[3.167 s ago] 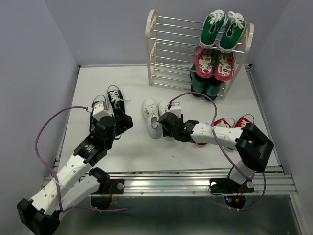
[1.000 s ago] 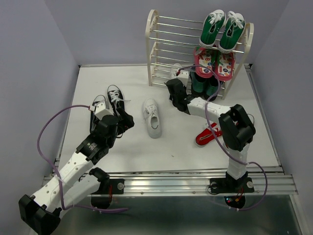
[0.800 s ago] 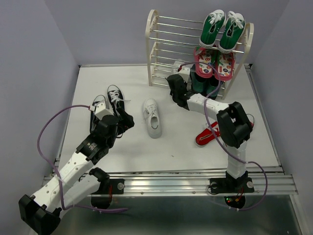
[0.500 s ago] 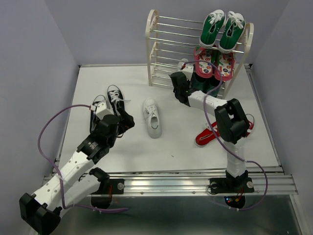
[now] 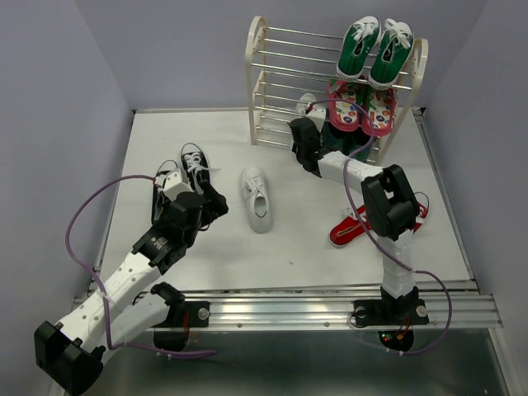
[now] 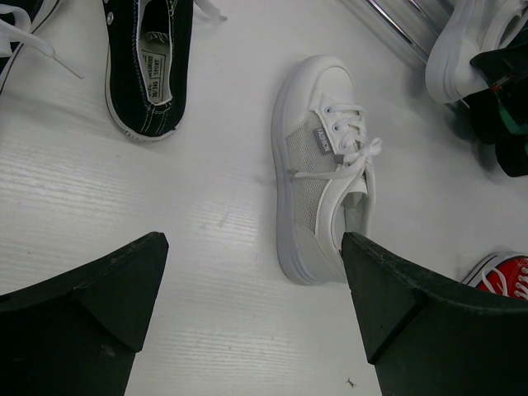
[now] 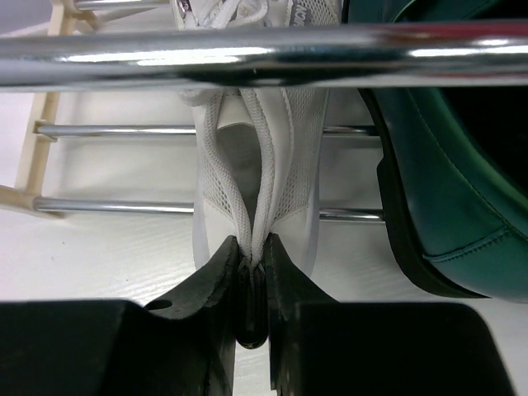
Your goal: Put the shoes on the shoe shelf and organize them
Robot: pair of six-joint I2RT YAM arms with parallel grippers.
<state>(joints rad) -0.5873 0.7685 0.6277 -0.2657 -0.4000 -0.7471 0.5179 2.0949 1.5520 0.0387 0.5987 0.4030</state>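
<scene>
My right gripper [image 5: 302, 132] is shut on the heel of one white shoe [image 7: 257, 153]. That shoe lies toe-first on the rods of a low tier of the shoe shelf [image 5: 252, 82], next to dark green boots [image 7: 450, 181]. Its white mate [image 5: 257, 198] lies on the table, and also shows ahead of my left gripper [image 6: 252, 247] as a white shoe [image 6: 326, 161]. My left gripper [image 5: 211, 200] is open and holds nothing. Two black shoes [image 5: 191, 160] lie just beyond it. Red shoes [image 5: 353, 228] lie on the table at the right, partly hidden by my right arm.
Green sneakers [image 5: 375, 49] fill the right of the shelf's top tier, with pink patterned shoes [image 5: 361, 106] on the tier below. Shelf rods [image 7: 124, 54] cross close over the held shoe. Grey walls close in the table on three sides.
My right arm has carried the white shoe from the table to the shelf and pushed it further in over the last second. The left arm has barely moved.
</scene>
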